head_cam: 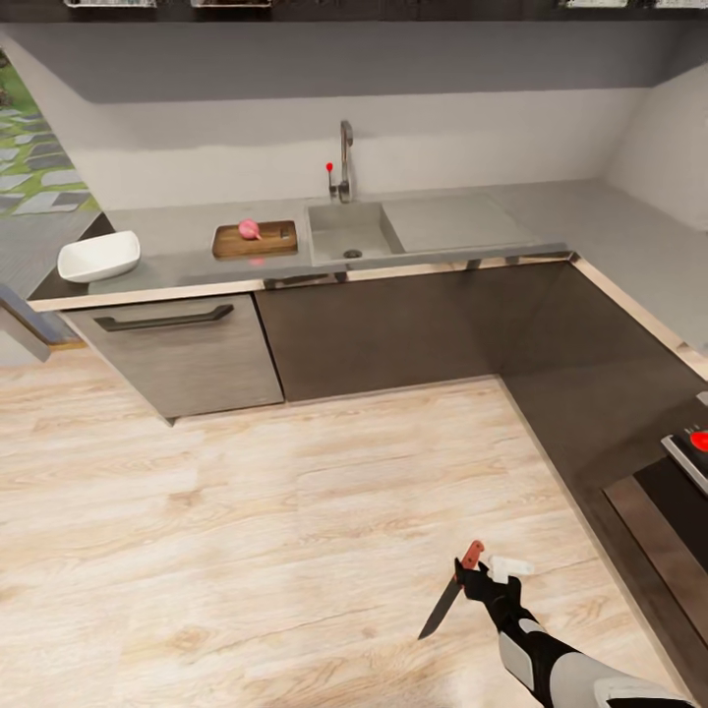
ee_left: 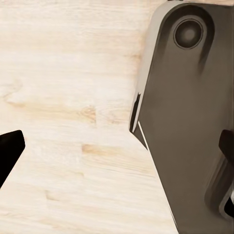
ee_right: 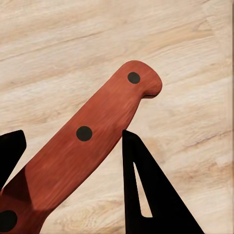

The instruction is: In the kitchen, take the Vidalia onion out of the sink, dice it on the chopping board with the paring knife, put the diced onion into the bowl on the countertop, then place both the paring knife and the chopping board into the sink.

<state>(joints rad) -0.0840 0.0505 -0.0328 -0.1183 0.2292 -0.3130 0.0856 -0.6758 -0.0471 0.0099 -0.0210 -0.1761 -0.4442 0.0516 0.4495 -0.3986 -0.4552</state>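
The Vidalia onion (head_cam: 249, 229) rests on the dark wooden chopping board (head_cam: 255, 240), which lies on the grey countertop (head_cam: 172, 224) just left of the sink (head_cam: 349, 232). The white bowl (head_cam: 98, 256) stands farther left on the same countertop. Low over the wooden floor and far from the counter, my right gripper (head_cam: 481, 579) is shut on the paring knife (head_cam: 448, 597), with the blade pointing down and left. Up close, the knife's red handle (ee_right: 92, 131) lies between the right gripper (ee_right: 73, 165) fingers. My left gripper (ee_left: 117, 146) is open over the floor, nothing between its fingers.
A chrome tap (head_cam: 345, 157) rises behind the sink, with a drainboard (head_cam: 452, 220) to its right. Dark cabinets (head_cam: 393, 329) run under the counter and turn along the right side, where a hob (head_cam: 691, 452) with a red knob sits. Wooden floor (head_cam: 246, 531) lies between me and the counter.
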